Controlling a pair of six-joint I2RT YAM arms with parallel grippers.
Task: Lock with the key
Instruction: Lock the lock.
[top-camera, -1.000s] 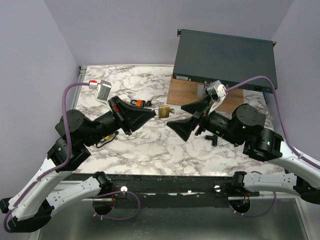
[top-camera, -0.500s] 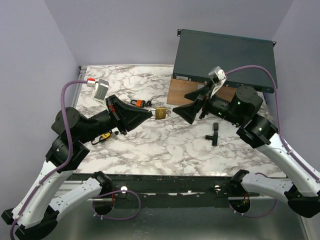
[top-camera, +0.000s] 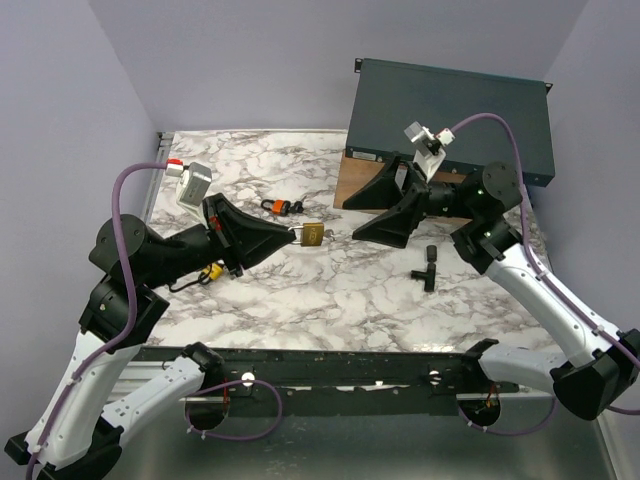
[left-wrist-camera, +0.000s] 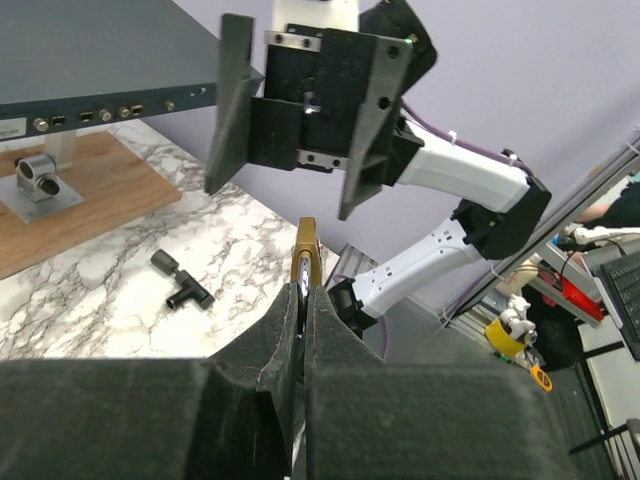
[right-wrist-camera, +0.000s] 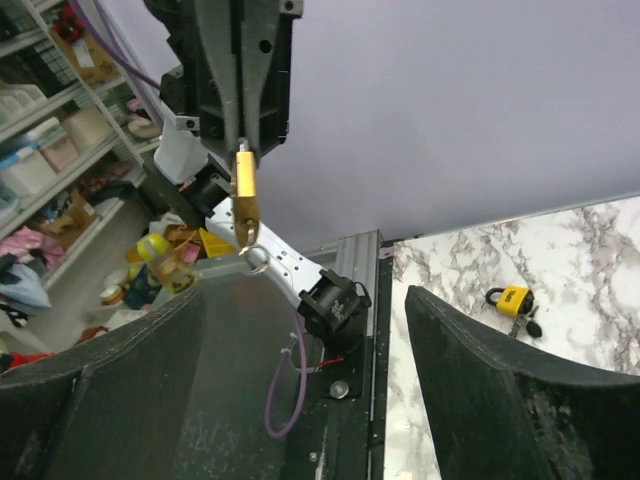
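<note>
My left gripper (top-camera: 297, 235) is shut on a brass padlock (top-camera: 312, 234) and holds it above the table's middle. In the left wrist view the fingers (left-wrist-camera: 285, 330) pinch the padlock (left-wrist-camera: 305, 250) edge-on. In the right wrist view the padlock (right-wrist-camera: 245, 185) hangs from the left gripper, with a small key and ring (right-wrist-camera: 254, 257) at its lower end. My right gripper (top-camera: 352, 222) is open and empty, facing the padlock from the right with a gap between them. It also shows in its own view (right-wrist-camera: 305, 295) and in the left wrist view (left-wrist-camera: 300, 110).
An orange padlock (top-camera: 280, 206) lies on the marble table (top-camera: 330, 290) behind the left gripper. A yellow padlock (top-camera: 210, 270) lies under the left arm. A black T-shaped piece (top-camera: 428, 268) lies right of centre. A wooden board (top-camera: 365, 180) and a dark rack box (top-camera: 450, 115) stand at the back right.
My right gripper has turned almost on the spot, near the padlock. My left gripper has pulled the padlock slightly to the left.
</note>
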